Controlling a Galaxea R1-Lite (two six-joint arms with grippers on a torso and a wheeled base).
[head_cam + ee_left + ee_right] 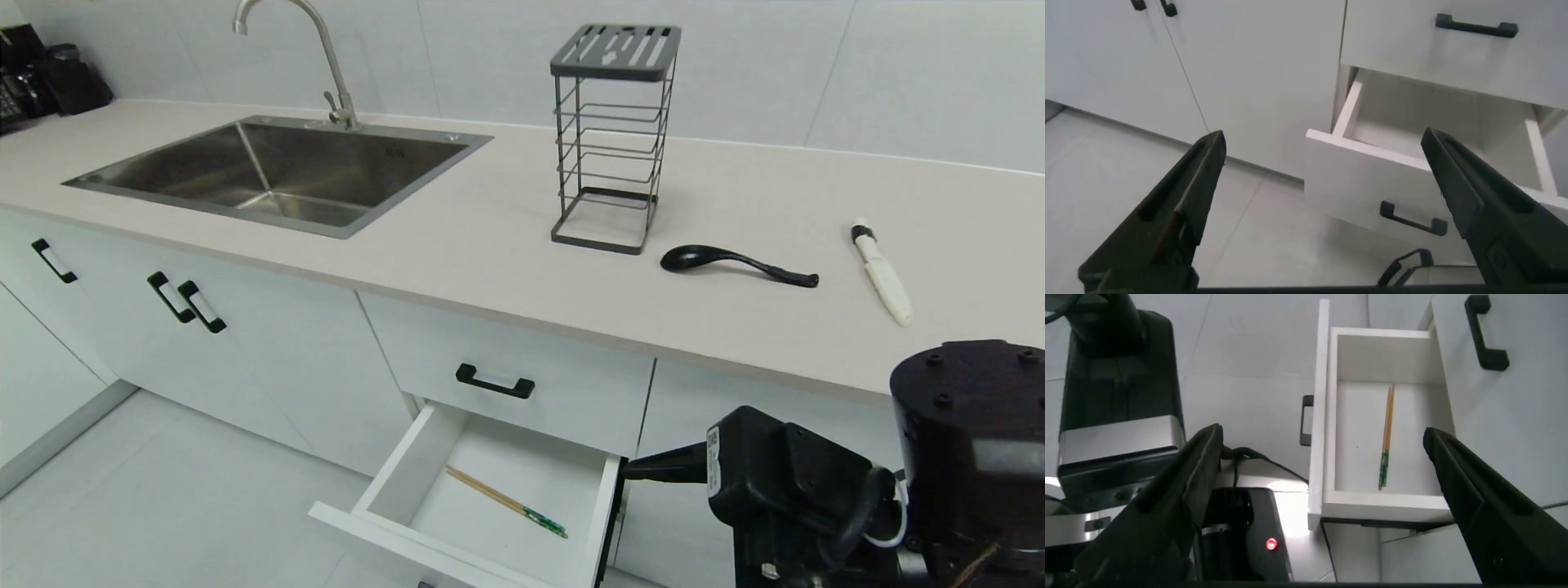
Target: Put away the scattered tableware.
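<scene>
Standing upright on the pale beige matte surface [506, 245], a black wire rack [611, 72] has thin horizontal rungs, a square base frame and a flat slotted top plate. Just beside the rack's base, on the robot's right, lies a glossy black spoon [690, 258] with a rounded bowl and a curved handle pointing away from the rack. Farther from the rack on that same side, well apart from it, rests a slender white knife-shaped utensil with a black band [882, 273].

On the rack's other side, a rectangular brushed stainless-steel sink [359, 163] is set into the surface, with a tall curved metal faucet [326, 57] behind it.

Below the rack, under the surface's front edge, a smooth white drawer [531, 461] stands pulled out. A pair of thin wooden chopsticks with green tips [506, 501] lies diagonally on its floor. Above it a shut drawer front carries a black bar handle [495, 381].

Far below the rack's level, the left tool [1323, 135] hangs before the cabinet fronts, its dark tapered fingers spread wide and grasping nothing. The right tool [1321, 431] hangs above the pulled-out drawer, likewise released and empty.
</scene>
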